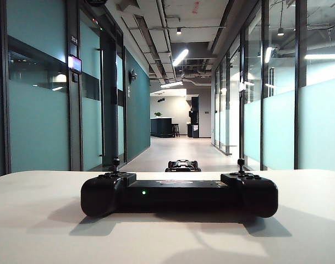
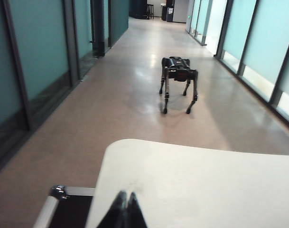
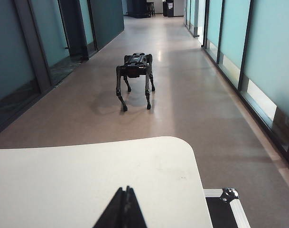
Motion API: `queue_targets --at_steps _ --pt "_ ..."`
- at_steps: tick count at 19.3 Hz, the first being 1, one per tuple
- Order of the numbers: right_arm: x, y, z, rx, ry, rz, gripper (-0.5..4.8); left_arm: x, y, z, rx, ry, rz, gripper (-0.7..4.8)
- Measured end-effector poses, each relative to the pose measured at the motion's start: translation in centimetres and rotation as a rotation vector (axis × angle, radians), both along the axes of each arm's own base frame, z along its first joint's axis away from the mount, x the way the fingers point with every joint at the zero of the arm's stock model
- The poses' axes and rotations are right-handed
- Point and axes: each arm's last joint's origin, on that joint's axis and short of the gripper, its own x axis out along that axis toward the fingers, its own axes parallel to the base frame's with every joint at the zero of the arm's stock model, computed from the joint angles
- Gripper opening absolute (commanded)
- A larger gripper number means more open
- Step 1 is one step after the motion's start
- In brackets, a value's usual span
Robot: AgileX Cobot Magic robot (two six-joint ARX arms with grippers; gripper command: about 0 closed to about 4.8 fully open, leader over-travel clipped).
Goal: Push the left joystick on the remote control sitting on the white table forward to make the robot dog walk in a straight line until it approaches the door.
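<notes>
On the exterior view: I've got the remote (image 1: 179, 194) lying square across the table (image 1: 40, 220), its long side facing me, a green light lit on its front edge.
Left stick: the left joystick (image 1: 116, 163) stands upright on the remote's left end, nothing touching it.
Right stick: its twin (image 1: 241, 164) stands the same way on the right end.
Dog from here: I can just see the dog (image 1: 182, 165) poking up behind the remote's middle, out on the corridor floor beyond the table.
Arms from here: neither gripper shows in this view.
Over to the left wrist view: the left gripper (image 2: 125, 195) hangs above the table's near part, fingers pressed together to a point, holding nothing.
Table edge: I see the rounded corner of the table (image 2: 206, 180) and a metal-edged black case (image 2: 63, 209) just beside it, lower down.
Dog: the dog (image 2: 178, 80) stands on all four legs on the floor, well apart from the table, glass walls on both sides.
Over to the right wrist view: the right gripper (image 3: 125, 191) sits over the table (image 3: 87, 175), jaws closed tight, empty.
Dog again: the dog (image 3: 135, 76) is upright in mid corridor, well past the table.
Case: another metal-cornered case (image 3: 225, 209) sits by the table's rounded corner.
</notes>
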Motion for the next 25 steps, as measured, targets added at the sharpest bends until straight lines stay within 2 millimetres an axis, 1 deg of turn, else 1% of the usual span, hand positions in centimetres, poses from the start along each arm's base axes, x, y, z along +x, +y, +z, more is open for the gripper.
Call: queue_targets --at_steps 3,5,12,14,15,19,22,25 --pt "0.0 0.0 0.0 0.0 0.0 0.0 -0.01 0.0 0.0 0.0 0.09 -0.002 0.014 -0.05" --pt "0.0 0.0 0.0 0.0 0.0 0.0 -0.01 0.0 0.0 0.0 0.105 -0.002 0.014 -0.05" --pt "0.0 0.0 0.0 0.0 -0.001 0.0 -0.01 0.0 0.0 0.0 0.105 -0.003 0.014 -0.05" --pt "0.0 0.0 0.1 0.0 -0.003 0.0 -0.01 0.0 0.0 0.2 0.081 -0.018 0.014 -0.05" --pt "-0.1 0.0 0.4 0.0 -0.004 0.0 -0.02 0.0 0.0 0.4 0.057 -0.033 0.014 -0.05" --pt "-0.8 0.0 4.0 0.0 -0.108 0.0 -0.02 -0.4 0.0 2.0 0.0 -0.075 0.011 -0.05" --pt "-1.0 0.0 6.6 0.0 -0.132 0.001 -0.02 -0.9 0.0 4.4 -0.02 -0.127 0.01 -0.05" --pt "-0.3 0.0 9.3 0.0 -0.113 0.003 -0.02 -0.6 0.0 6.6 -0.02 -0.117 0.009 -0.05"
